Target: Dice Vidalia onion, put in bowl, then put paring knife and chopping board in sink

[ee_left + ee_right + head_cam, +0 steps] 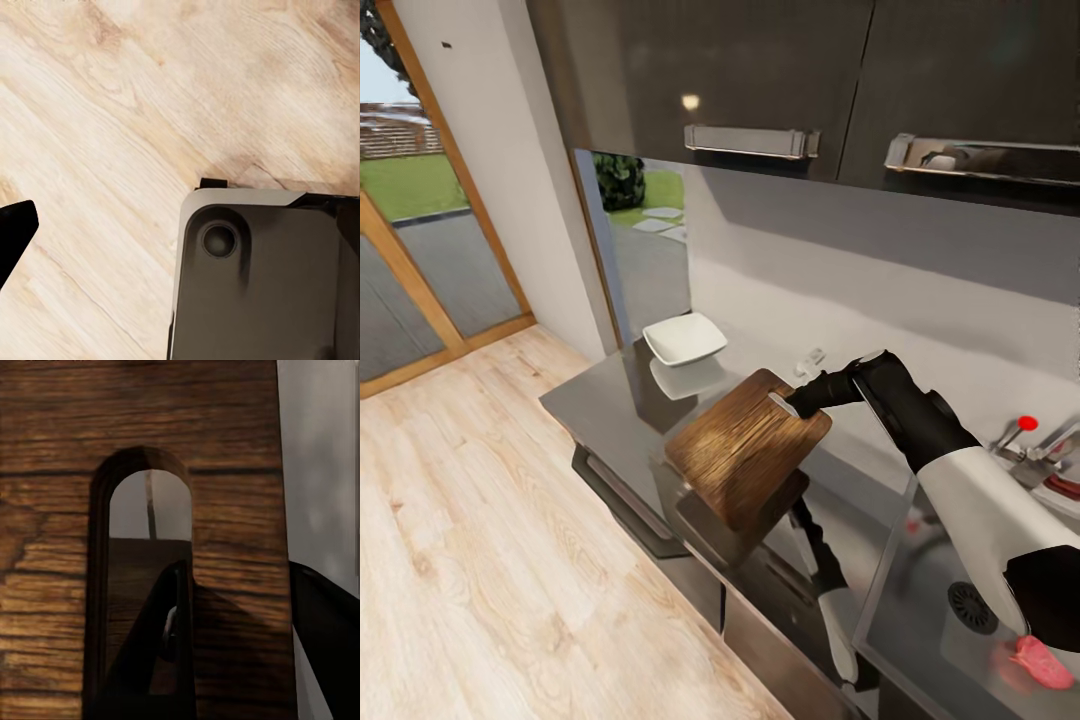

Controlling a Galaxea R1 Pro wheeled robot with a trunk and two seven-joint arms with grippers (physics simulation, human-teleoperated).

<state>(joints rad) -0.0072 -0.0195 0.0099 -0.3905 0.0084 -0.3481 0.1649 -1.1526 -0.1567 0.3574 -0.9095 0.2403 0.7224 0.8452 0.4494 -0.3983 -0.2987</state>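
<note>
Right gripper (792, 403) has its jaws clamped on the chopping board (745, 448), tilted above the bench (600, 400) near the bowl (684, 338); left jaws can't be judged.

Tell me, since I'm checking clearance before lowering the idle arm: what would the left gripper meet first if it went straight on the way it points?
Probably the wooden floor, which lies ahead of the left gripper in its wrist view. The dark grey robot base sits off to one side; depth is unclear, so it could be grazed.
</note>
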